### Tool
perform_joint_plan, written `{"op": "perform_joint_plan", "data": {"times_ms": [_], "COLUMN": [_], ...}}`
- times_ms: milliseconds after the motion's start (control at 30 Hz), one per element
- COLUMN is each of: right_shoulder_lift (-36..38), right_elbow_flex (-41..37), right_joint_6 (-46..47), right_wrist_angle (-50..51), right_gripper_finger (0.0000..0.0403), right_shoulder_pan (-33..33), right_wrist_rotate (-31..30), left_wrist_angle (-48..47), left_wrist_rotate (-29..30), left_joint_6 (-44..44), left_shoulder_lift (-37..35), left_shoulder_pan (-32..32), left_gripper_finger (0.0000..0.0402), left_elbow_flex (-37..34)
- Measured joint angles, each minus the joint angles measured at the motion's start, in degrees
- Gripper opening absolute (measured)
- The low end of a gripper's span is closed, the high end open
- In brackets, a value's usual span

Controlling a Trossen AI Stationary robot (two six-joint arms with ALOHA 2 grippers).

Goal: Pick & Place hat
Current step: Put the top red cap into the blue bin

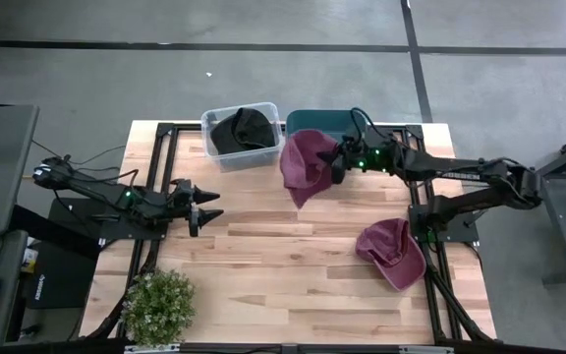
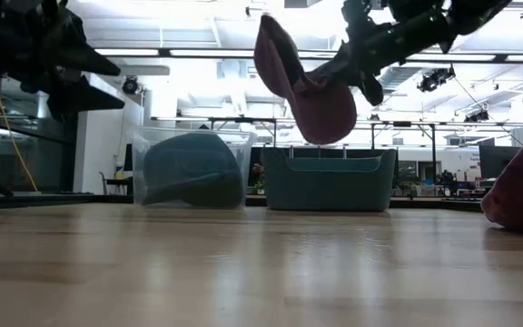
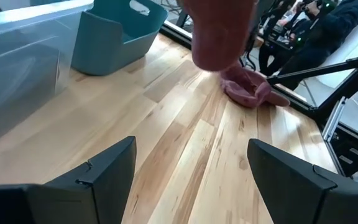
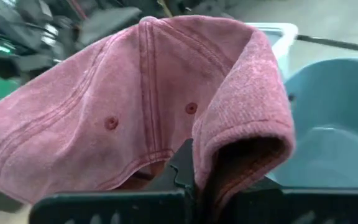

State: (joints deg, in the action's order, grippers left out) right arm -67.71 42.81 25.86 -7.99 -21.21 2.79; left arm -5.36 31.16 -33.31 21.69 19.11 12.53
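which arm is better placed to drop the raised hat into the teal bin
Right. The right gripper is already shut on the raised maroon hat, lifted off the table just beside the teal bin. The left gripper hangs open and empty, farther from that bin.

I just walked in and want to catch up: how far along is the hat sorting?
Done: a dark hat already sits in the clear plastic bin. In hand: the right gripper holds a maroon cloth cap in the air beside the teal bin. Left: a second maroon cap lies on the wooden table. The left gripper waits open over the table.
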Motion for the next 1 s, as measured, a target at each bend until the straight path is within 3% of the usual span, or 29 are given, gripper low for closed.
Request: {"op": "perform_joint_plan", "data": {"times_ms": [167,333,533,1000], "right_shoulder_lift": [-0.5,-0.5,-0.5,-3.9], "right_elbow_flex": [7.5,14.5,18.3,19.0], "right_joint_6": [-5.4,-9.3,-11.6,-17.7], "right_wrist_angle": [9.9,17.1,21.3,22.4], "right_gripper_finger": [0.0010,0.0010,0.0010,0.0010], "right_shoulder_pan": [-0.3,-0.6,-0.9,-7.5], "right_wrist_rotate": [-6.5,-8.6,-14.0,-10.8], "left_wrist_angle": [3.0,3.2,3.1,0.0], "left_wrist_rotate": [0.0,0.4,0.9,-0.3], "left_joint_6": [-0.2,-0.5,-0.5,0.1], "left_shoulder_lift": [0.0,0.0,0.0,0.1], "left_shoulder_pan": [0.0,0.0,0.0,0.0], "left_gripper_finger": [0.0291,0.0291,0.0291,0.0291], "left_elbow_flex": [-1.9,-2.6,-2.8,-2.8]}}
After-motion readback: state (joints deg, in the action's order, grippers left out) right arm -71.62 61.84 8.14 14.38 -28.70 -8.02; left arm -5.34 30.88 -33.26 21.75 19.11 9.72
